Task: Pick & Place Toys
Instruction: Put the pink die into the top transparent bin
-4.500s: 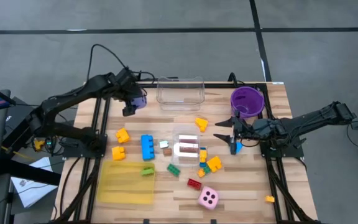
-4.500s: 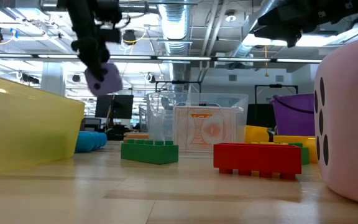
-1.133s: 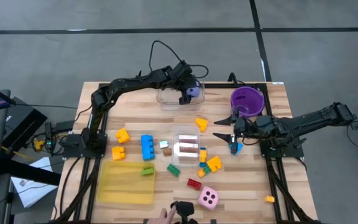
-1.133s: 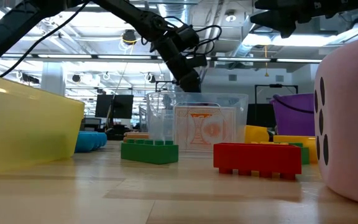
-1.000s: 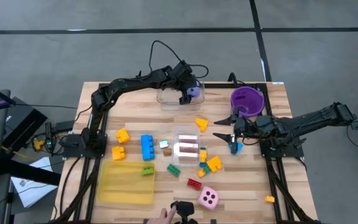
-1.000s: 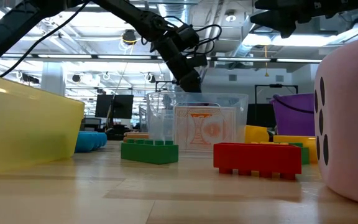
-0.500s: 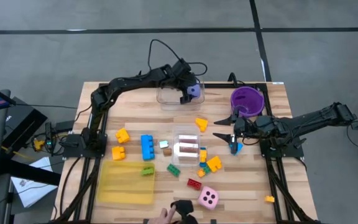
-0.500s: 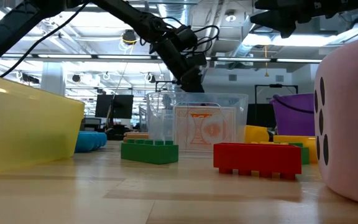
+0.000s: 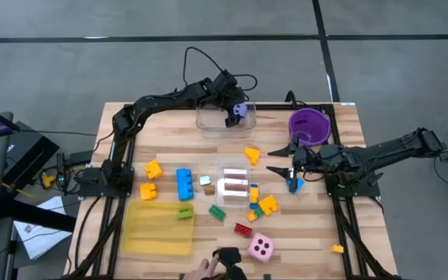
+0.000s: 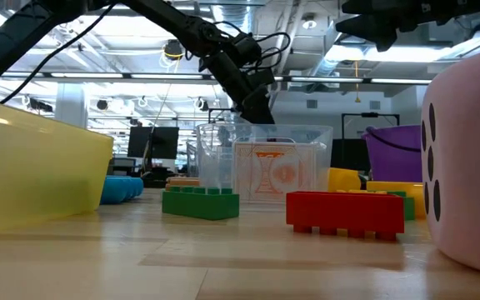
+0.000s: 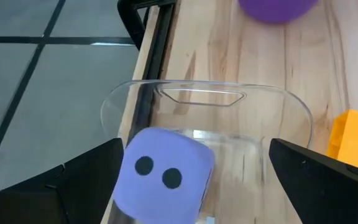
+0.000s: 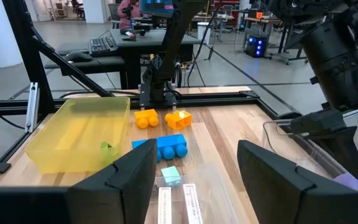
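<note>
In the high view, the left gripper [image 9: 235, 114], upper centre, has moved across, jaws released, leaving the purple die [image 9: 242, 111] in the clear box [image 9: 225, 117]. The left wrist view confirms the drop. The right gripper [image 9: 282, 162], centre right, stays half-spread, empty.

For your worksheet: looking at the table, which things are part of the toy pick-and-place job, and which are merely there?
Part of the job:
- purple die, in the clear box under the open left gripper
- pink die
- blue brick
- red brick
- right gripper, waiting mid-table

Merely there:
- purple bowl
- yellow tray
- a person's hand at the near edge
</note>
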`<action>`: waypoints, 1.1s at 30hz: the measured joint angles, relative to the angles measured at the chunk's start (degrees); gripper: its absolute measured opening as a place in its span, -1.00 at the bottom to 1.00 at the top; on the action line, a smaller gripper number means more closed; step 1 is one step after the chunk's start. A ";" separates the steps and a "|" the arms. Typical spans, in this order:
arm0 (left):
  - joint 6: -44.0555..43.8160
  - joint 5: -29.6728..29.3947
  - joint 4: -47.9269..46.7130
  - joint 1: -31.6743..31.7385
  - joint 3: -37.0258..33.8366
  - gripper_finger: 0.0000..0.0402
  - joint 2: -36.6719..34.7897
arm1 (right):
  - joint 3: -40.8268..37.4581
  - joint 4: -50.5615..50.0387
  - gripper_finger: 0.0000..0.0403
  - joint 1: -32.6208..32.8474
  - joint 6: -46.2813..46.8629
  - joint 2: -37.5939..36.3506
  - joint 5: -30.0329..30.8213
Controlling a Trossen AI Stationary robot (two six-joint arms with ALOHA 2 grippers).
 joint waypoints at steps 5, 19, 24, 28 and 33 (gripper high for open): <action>-0.02 0.06 -0.45 0.09 0.00 0.99 -0.92 | 0.00 -0.04 0.08 0.00 0.00 0.00 0.00; -0.15 8.30 -7.48 -1.57 0.01 0.99 -3.83 | 0.02 -0.55 0.08 0.00 0.34 0.00 0.02; -0.21 16.79 -12.86 -3.65 0.00 0.99 -7.34 | 0.02 -0.99 0.08 -0.09 1.00 0.00 0.07; -0.56 18.20 -16.91 -6.88 0.02 0.99 -12.22 | 0.02 -1.36 0.12 -0.12 1.07 0.00 0.04; -1.87 18.32 -19.55 -11.74 -2.55 0.99 -21.04 | 0.02 -2.10 0.25 -0.08 2.54 0.00 0.06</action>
